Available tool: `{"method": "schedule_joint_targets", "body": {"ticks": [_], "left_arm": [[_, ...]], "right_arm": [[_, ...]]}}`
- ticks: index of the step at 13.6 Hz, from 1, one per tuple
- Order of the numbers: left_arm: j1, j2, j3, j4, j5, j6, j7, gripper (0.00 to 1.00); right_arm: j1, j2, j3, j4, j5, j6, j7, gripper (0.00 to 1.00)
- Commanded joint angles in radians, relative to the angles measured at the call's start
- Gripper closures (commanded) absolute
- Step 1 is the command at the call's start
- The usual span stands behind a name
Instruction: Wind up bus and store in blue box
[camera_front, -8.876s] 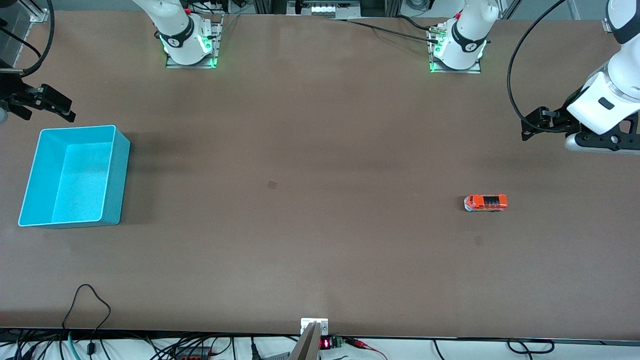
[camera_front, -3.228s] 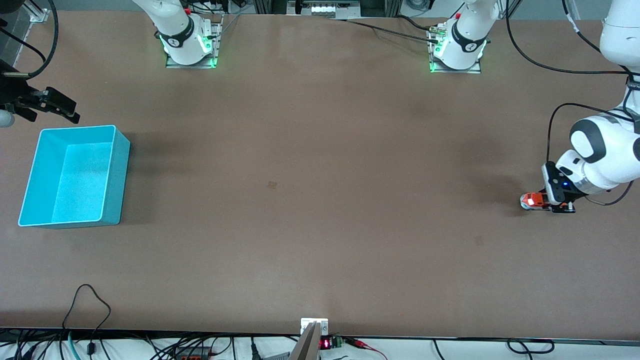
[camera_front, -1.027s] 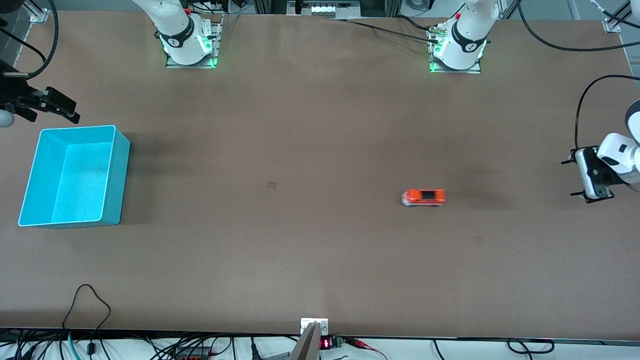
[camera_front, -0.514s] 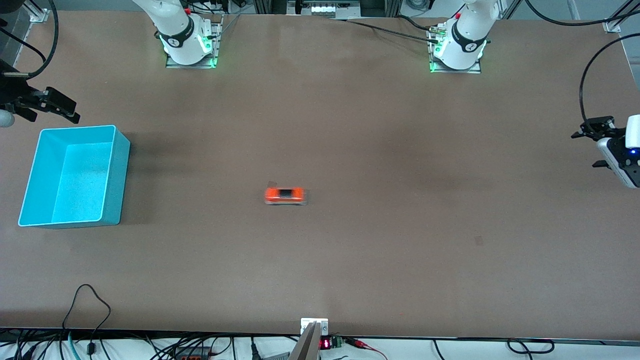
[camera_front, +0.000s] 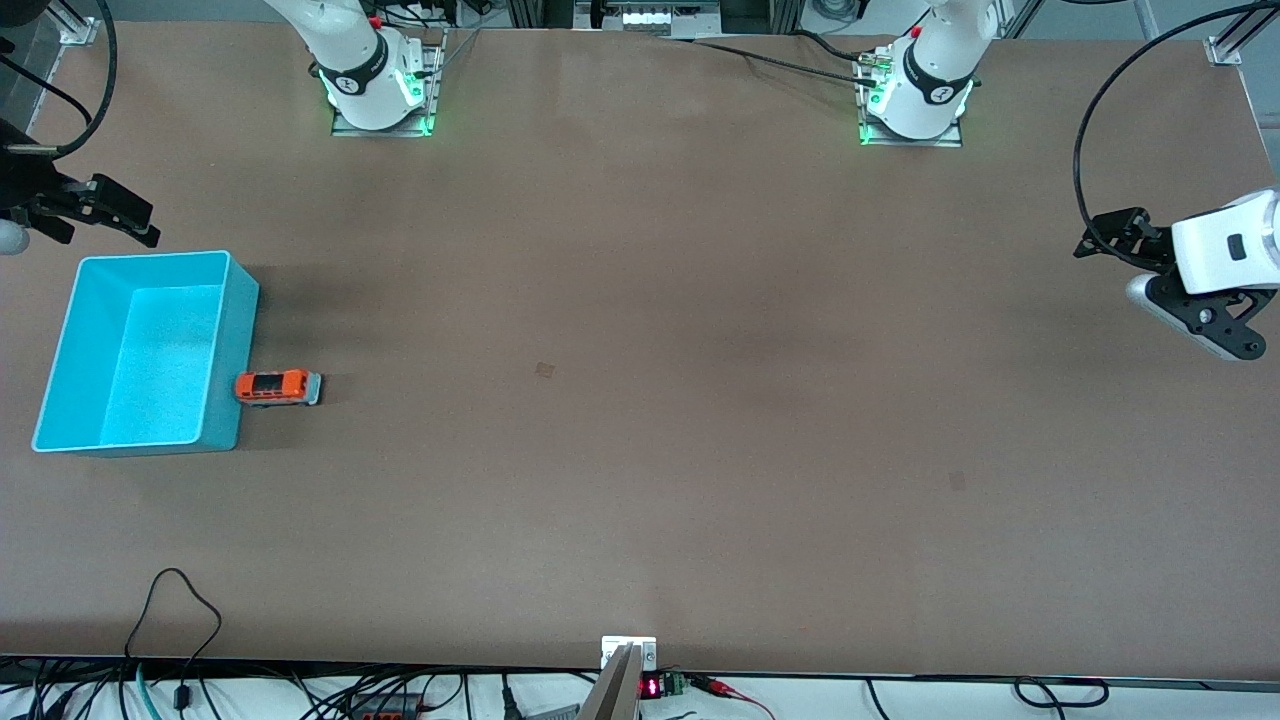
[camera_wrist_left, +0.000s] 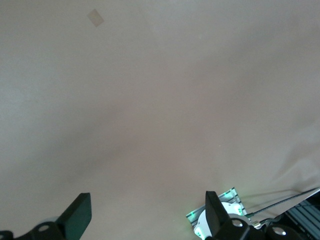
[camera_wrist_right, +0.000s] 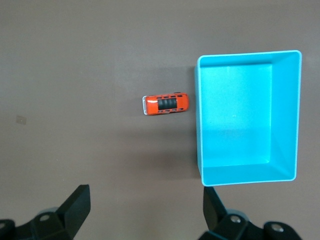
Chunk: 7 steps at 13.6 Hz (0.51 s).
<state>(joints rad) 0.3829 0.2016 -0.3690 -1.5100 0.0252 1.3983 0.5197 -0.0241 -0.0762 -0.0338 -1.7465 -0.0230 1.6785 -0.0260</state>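
Observation:
The small orange bus (camera_front: 278, 387) stands on its wheels on the table, with one end against the outer wall of the blue box (camera_front: 232, 370). The right wrist view shows the bus (camera_wrist_right: 165, 104) just beside the box (camera_wrist_right: 235, 115), which has nothing in it. My right gripper (camera_front: 135, 222) hangs open and empty, high over the table near the box; its fingers (camera_wrist_right: 77, 205) frame bare table. My left gripper (camera_front: 1100, 235) is open and empty over the left arm's end of the table, well away from the bus. Its wrist view shows its gripper (camera_wrist_left: 146, 215) over bare table.
The two arm bases (camera_front: 375, 85) (camera_front: 915, 95) stand along the table edge farthest from the front camera. A small dark patch (camera_front: 544, 370) marks the table's middle. Cables (camera_front: 170, 600) and a small device (camera_front: 628, 655) lie at the edge nearest that camera.
The bus has rolled from the table's middle to the blue box and stopped against its wall, nudging the box slightly. The left gripper has swung round at its end. The right arm waits.

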Motion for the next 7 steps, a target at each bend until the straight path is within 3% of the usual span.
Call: {"method": "schedule_joint_targets", "body": {"ticks": [1, 7], "left_arm": [[0.010, 0.010, -0.010, 0.025, 0.015, -0.021, -0.029, 0.00], [-0.016, 0.018, -0.018, 0.068, 0.013, -0.018, -0.121, 0.00]], "right_arm": [[-0.002, -0.005, 0.002, 0.002, 0.012, 0.000, -0.006, 0.00], [-0.005, 0.006, 0.002, 0.002, 0.015, 0.001, -0.005, 0.00]]}}
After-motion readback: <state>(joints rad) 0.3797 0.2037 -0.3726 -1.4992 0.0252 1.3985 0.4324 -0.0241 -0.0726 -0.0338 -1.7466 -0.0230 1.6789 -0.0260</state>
